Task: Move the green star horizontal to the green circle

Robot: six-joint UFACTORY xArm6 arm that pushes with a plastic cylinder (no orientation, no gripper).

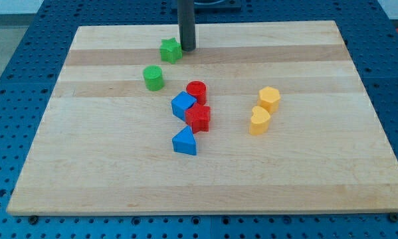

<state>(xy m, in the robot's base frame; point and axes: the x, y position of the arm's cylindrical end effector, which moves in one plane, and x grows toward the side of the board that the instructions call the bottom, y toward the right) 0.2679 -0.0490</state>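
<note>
The green star (pixel 170 50) lies near the view's top, left of centre, on the wooden board (pixel 119 166). The green circle (pixel 153 78) stands below it and slightly to the left. My tip (pixel 187 48) sits just right of the green star, touching or nearly touching its right side. The rod rises straight up out of the view's top.
A red circle (pixel 196 91), a blue block (pixel 183 105), a red star (pixel 199 118) and a blue triangle (pixel 185 141) cluster at the centre. A yellow hexagon (pixel 270 99) and a yellow heart (pixel 259 121) sit to the right.
</note>
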